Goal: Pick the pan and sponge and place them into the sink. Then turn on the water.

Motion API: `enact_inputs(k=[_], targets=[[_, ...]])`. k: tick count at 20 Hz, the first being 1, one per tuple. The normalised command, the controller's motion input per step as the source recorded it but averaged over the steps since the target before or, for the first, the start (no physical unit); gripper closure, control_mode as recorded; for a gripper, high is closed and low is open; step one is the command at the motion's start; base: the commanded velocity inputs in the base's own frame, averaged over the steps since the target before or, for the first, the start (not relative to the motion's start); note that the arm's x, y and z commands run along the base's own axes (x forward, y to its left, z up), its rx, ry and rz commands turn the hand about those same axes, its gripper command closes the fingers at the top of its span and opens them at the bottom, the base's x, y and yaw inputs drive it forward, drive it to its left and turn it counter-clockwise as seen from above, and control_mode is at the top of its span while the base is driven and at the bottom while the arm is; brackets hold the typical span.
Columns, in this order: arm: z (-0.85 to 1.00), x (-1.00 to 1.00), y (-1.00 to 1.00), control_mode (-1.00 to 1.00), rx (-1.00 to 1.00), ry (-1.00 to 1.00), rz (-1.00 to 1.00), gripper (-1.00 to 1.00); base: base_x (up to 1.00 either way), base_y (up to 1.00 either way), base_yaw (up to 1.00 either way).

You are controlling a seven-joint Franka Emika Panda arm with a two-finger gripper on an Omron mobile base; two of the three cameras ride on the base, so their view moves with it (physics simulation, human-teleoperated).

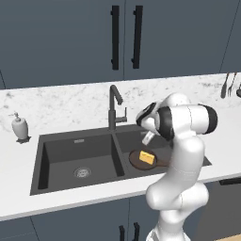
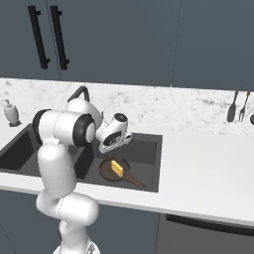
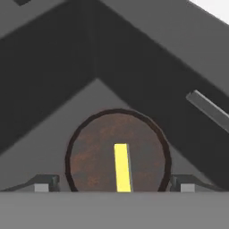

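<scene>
The dark brown pan (image 1: 138, 161) (image 2: 106, 171) lies flat in the right basin of the dark grey sink (image 1: 52, 160) (image 2: 145, 148), its short handle pointing toward the counter's front. On the pan rests the yellow sponge (image 1: 147, 157) (image 2: 117, 167). My gripper (image 1: 147, 137) (image 2: 107, 147) hovers a little above them, open and empty. In the hand view the pan (image 3: 91, 152) and sponge (image 3: 121, 167) sit between my spread fingertips (image 3: 43, 183), with the gripper (image 3: 114, 185) centred over them. The dark faucet (image 1: 114, 104) (image 2: 82, 92) stands behind the basins. No stream comes from its spout.
A white soap dispenser (image 1: 20, 127) (image 2: 10, 113) stands on the marble counter left of the sink. Dark utensils (image 1: 226, 84) (image 2: 238, 106) hang at the far right wall. Dark cabinets with black handles (image 1: 125, 37) are overhead. The left basin has a silver drain (image 1: 82, 172).
</scene>
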Motion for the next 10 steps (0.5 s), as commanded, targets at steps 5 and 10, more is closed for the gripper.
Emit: enact_inputs(k=[5, 10], targets=[[0.7, -0.32, 0.02, -1.0, 0.1, -0.07, -0.34, -1.0, 0.0, 0.0, 0.0], [0.56, -0.23, -0.01, -1.0, 0.11, 0.0, -0.4, -1.0, 0.0, 0.0, 0.0]])
